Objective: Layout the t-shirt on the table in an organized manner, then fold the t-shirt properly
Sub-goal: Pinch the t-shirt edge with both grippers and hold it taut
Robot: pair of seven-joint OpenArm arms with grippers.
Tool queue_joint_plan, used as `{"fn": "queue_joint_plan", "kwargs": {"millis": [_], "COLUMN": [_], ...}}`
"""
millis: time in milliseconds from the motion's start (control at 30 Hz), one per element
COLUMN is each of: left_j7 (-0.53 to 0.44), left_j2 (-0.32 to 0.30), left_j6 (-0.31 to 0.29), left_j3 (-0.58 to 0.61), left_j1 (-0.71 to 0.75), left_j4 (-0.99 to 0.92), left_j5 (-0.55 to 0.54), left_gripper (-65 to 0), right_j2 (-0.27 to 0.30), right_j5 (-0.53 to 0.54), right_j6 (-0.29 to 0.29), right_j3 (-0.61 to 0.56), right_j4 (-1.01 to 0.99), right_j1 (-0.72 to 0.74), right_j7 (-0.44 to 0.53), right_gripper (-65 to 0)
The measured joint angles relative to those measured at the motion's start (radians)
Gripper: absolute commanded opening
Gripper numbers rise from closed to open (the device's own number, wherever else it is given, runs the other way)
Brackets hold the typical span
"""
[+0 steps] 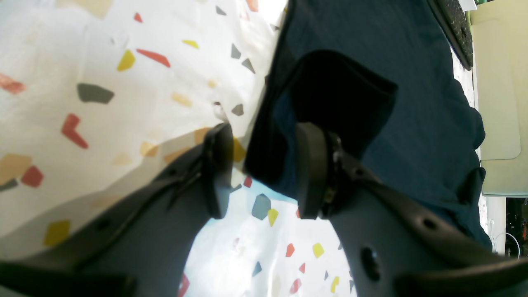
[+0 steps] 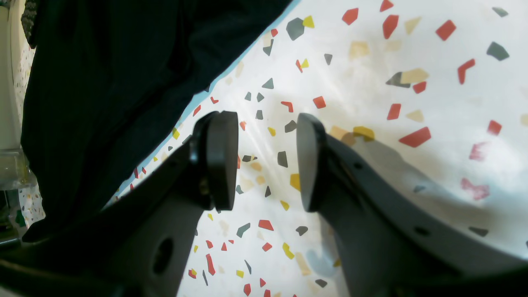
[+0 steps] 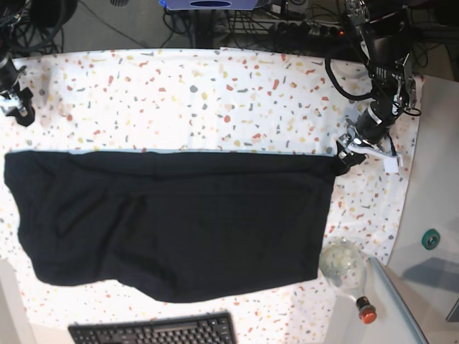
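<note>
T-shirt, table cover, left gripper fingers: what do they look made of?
t-shirt: soft matte black cloth, probably knit; it wrinkles and drapes, with no shine.
table cover: thin white cloth or sheet printed with red, yellow and grey flecks; creases show, exact material unclear.
left gripper fingers: matte black, likely rubber or plastic, with smooth rounded edges.

Tangled dark cables (image 3: 215, 21) behind, grey surface (image 3: 437, 215) alongside

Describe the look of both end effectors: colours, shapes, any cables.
Both are alike: the left end effector and right end effector each carry two rounded, matte black pads on dark grey fingers pierced with small holes. In the base view, black cables loop along the left arm.
</note>
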Motion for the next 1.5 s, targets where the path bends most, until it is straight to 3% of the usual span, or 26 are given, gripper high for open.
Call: {"fn": "queue_joint_plan", "kwargs": {"millis": [333, 433, 633, 733, 933, 1067, 1167, 1300, 1500], "left_j7": [-0.008, -0.007, 0.003, -0.008, -0.009, -0.007, -0.008, -0.008, -0.008], "left_j2": [0.003, 0.003, 0.002, 0.000, 0.000, 0.000, 0.000, 0.000, -0.001], "left_j6": [0.003, 0.003, 0.000, -0.006, -0.011, -0.012, -0.011, -0.011, -0.011], "left_j3": [0.059, 0.060, 0.061, 0.061, 0.064, 0.063, 0.060, 0.063, 0.065], "left_j1": [-0.006, -0.008, -0.032, -0.035, -0.036, -0.036, -0.035, -0.036, -0.035], "left_j4": [-0.002, -0.003, -0.031, -0.051, -0.049, -0.047, -0.047, -0.047, -0.046], "left_j5": [-0.012, -0.012, -0.012, -0.017, -0.018, -0.016, -0.016, -0.016, -0.016], "left_gripper": [-40.5, -40.6, -40.6, -40.6, -40.6, -40.6, -40.6, -40.6, -40.6], "right_j2": [-0.001, 0.001, 0.059, 0.051, 0.064, 0.064, 0.065, 0.092, 0.137], "right_j5": [0.001, -0.003, 0.012, 0.009, 0.024, 0.030, 0.042, 0.039, 0.045], "right_j6": [0.000, -0.002, 0.000, 0.002, 0.015, 0.018, 0.040, 0.041, 0.046], "right_j3": [0.003, 0.010, 0.013, 0.042, 0.117, 0.141, 0.142, 0.141, 0.141], "right_j4": [-0.006, -0.108, -0.316, -0.364, -0.538, -0.584, -0.604, -0.685, -0.787], "right_j1": [0.003, 0.049, 0.191, 0.232, 0.359, 0.397, 0.385, 0.428, 0.476], "right_j7": [0.006, 0.055, 0.073, 0.064, 0.084, 0.085, 0.148, 0.211, 0.228], "right_gripper": [-43.7, -43.5, -43.5, -43.4, -29.4, -28.5, -28.5, -28.5, -28.5]}}
